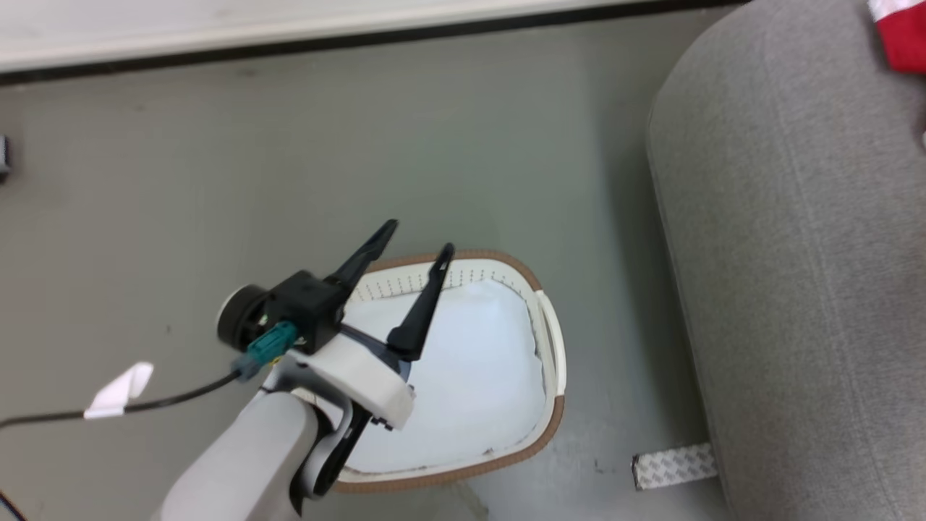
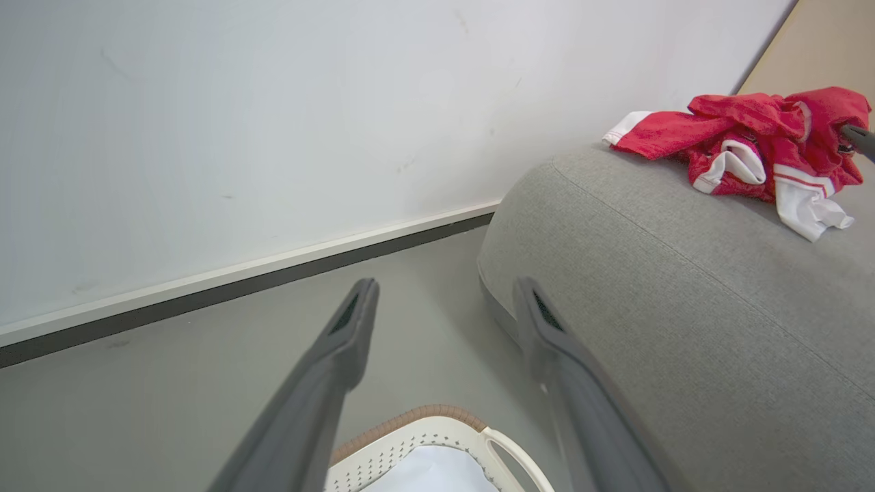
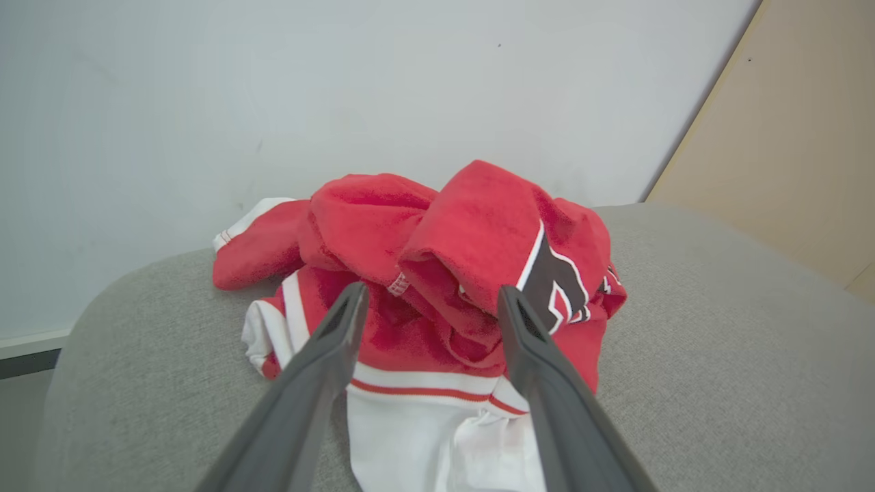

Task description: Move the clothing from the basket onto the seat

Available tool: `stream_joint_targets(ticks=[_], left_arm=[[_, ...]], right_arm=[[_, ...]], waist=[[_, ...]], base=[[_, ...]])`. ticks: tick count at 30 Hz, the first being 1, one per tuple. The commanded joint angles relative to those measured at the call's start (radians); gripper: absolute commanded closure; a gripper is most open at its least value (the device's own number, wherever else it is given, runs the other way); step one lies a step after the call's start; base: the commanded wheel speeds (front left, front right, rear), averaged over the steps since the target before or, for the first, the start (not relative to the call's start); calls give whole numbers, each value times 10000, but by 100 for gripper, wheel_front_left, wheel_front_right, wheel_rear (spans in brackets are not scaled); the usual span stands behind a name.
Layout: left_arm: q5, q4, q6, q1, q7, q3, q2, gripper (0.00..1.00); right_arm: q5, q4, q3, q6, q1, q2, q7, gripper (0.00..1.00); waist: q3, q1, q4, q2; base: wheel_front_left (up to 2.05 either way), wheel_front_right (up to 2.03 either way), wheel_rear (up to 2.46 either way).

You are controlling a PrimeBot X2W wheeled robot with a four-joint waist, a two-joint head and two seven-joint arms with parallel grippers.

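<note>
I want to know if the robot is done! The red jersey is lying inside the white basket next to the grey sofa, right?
Not quite. The red jersey is lying on the grey sofa, not inside the white basket next to it. The right wrist view shows it crumpled there, in front of the open right gripper.

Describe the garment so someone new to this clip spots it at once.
Find the big grey sofa beside the white wall. On top of it, toward the wall, lies a crumpled jersey. It is the one bright red thing here, with white striped trim and a black-and-white print, unlike the plain pale cloth in the basket on the floor.
</note>
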Motion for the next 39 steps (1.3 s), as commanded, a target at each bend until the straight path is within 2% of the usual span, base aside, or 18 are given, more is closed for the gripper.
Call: stream_joint_targets(ticks=[1, 6, 13, 17, 22, 27, 39], left_arm=[[-135, 86, 99, 215, -174, 100, 27, 0], [-349, 556, 398, 831, -759, 455, -84, 0], [-571, 970, 824, 1971, -1120, 1360, -343, 0], [-182, 694, 992, 2893, -1114, 2180, -432, 0], [359, 592, 951, 4075, -1113, 3160, -595, 0], [661, 716, 670, 5095, -1114, 4104, -1047, 0], [1615, 1158, -673, 6046, -1116, 5560, -2043, 0]], right_arm=[[28, -215, 206, -26, 292, 58, -94, 0], [538, -1423, 1494, -26, 1438, 628, -213, 0], [1205, -2997, 3436, -26, 3502, 1051, -215, 0], [1512, -3589, 4241, -26, 4593, 1275, -215, 0], [1832, -3925, 5055, -26, 5702, 1444, -207, 0], [2324, -4036, 5616, -26, 6634, 1470, -208, 0], [2712, -3886, 5869, -27, 7659, 1474, -209, 0]], waist=[[-459, 0, -16, 0], [-1384, 0, 137, 0], [-2760, 0, 624, 0], [-3414, 0, 844, 0], [-4039, 0, 1049, 0], [-4515, 0, 1218, 0], [-4856, 0, 1378, 0]], base=[[0, 0, 0], [0, 0, 0], [0, 0, 0], [0, 0, 0], [0, 0, 0], [0, 0, 0], [0, 0, 0]])
